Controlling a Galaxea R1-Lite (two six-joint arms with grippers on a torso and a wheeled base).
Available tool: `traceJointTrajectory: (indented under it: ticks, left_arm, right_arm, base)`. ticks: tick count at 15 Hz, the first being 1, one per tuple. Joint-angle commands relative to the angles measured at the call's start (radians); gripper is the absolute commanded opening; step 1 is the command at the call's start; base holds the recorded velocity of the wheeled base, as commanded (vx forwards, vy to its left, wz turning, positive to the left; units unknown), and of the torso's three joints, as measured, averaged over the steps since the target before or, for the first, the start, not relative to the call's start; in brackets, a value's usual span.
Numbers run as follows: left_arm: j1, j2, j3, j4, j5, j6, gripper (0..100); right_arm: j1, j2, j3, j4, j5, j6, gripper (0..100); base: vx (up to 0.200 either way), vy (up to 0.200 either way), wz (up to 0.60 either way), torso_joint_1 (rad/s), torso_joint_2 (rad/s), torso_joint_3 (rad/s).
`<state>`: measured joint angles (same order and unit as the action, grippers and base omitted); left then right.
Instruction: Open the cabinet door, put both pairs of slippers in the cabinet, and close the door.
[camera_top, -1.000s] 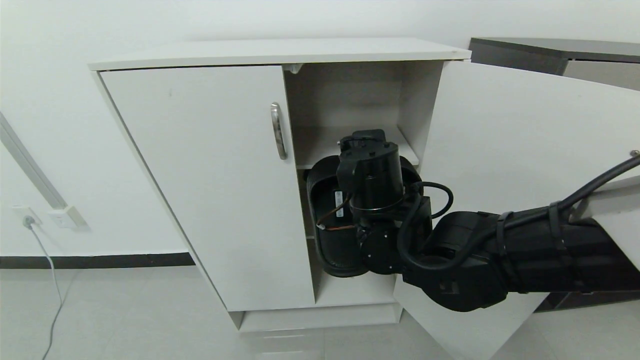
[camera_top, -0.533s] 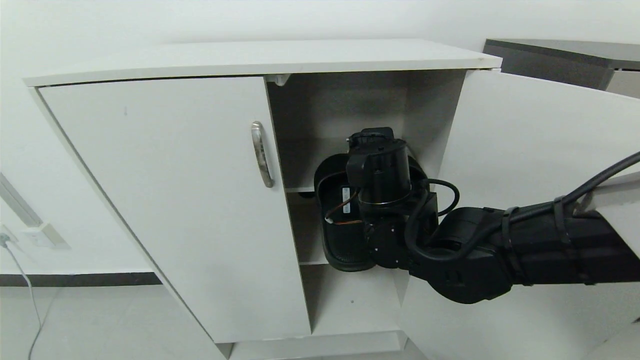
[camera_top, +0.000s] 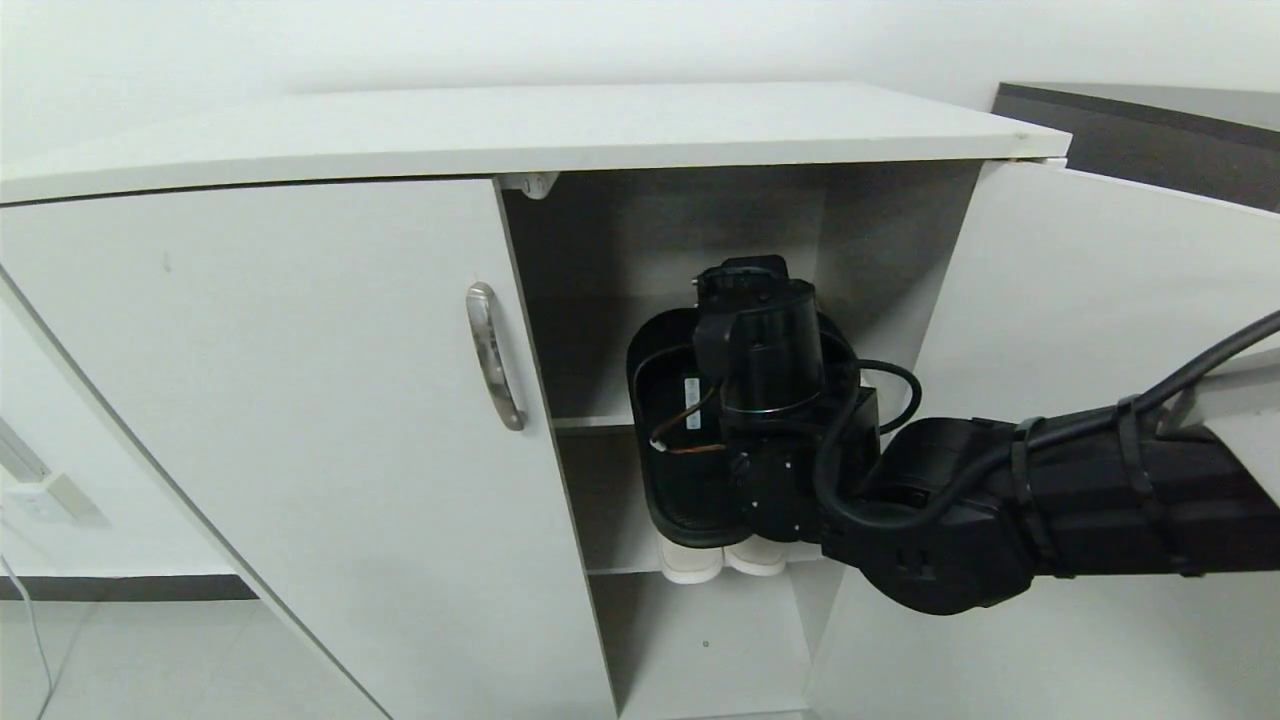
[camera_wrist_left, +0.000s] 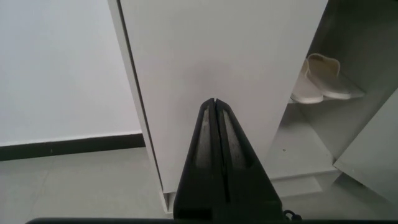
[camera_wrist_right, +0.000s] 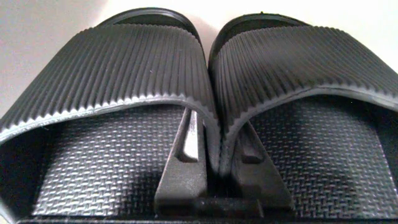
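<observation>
Two fingers (camera_wrist_right: 185, 155) of the right gripper (camera_wrist_right: 216, 134) pinch the touching inner side walls of the black slippers (camera_wrist_right: 124, 74), one finger inside each shoe. The whole pair hangs on that one thin clamp.

Risks, working outward:
- Soft ribbed walls could creep out of the pinch if the wrist rolls or bumps anything. If one slips, both drop.
- Centre of head frame: the black pair (camera_top: 680, 440) is held roughly flat in the open bay, and it spans the upper shelf (camera_top: 590, 422) line. Can't tell if it's in front of that edge or past it. A straight push from here may jam on the edge.
- White slippers (camera_top: 720, 560) sit on the shelf below, just under the black pair's lower end. Going in low would shove them back or off.
- Closed door (camera_top: 280, 420), frame left, has its edge near the slippers, so sideways margin is tight.
- Open door (camera_top: 1080, 330), frame right, sits beside the forearm and its cable loop (camera_top: 880, 400). A snag could swing it.

Left gripper (camera_wrist_left: 214, 118) has its fingers pressed together and holds nothing. It faces the closed door, low in its own frame.
</observation>
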<state>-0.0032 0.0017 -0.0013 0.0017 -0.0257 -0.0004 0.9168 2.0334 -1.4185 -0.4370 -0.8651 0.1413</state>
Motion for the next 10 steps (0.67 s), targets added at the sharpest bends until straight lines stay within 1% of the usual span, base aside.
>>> traceJointTrajectory:
  ticks: [1,4,7,10]
  left_arm:
    - [0.000,0.000,0.000,0.000,0.000,0.000,0]
    - [0.000,0.000,0.000,0.000,0.000,0.000,0]
    - [0.000,0.000,0.000,0.000,0.001,-0.001,0]
    - [0.000,0.000,0.000,0.000,0.001,-0.001,0]
  right_arm:
    - [-0.001,-0.002,0.000,0.001,0.001,-0.002,0]
    - [-0.019,0.019,-0.028,0.018,0.012,-0.006,0]
    - [-0.062,0.059,-0.138,0.107,0.018,-0.002,0]
    - [-0.081,0.106,-0.221,0.144,0.026,0.000,0]
  base:
    - [0.000,0.000,0.00,0.000,0.00,0.000]
    - [0.000,0.000,0.00,0.000,0.00,0.000]
    - [0.000,0.000,0.00,0.000,0.00,0.000]
    - [0.000,0.000,0.00,0.000,0.00,0.000]
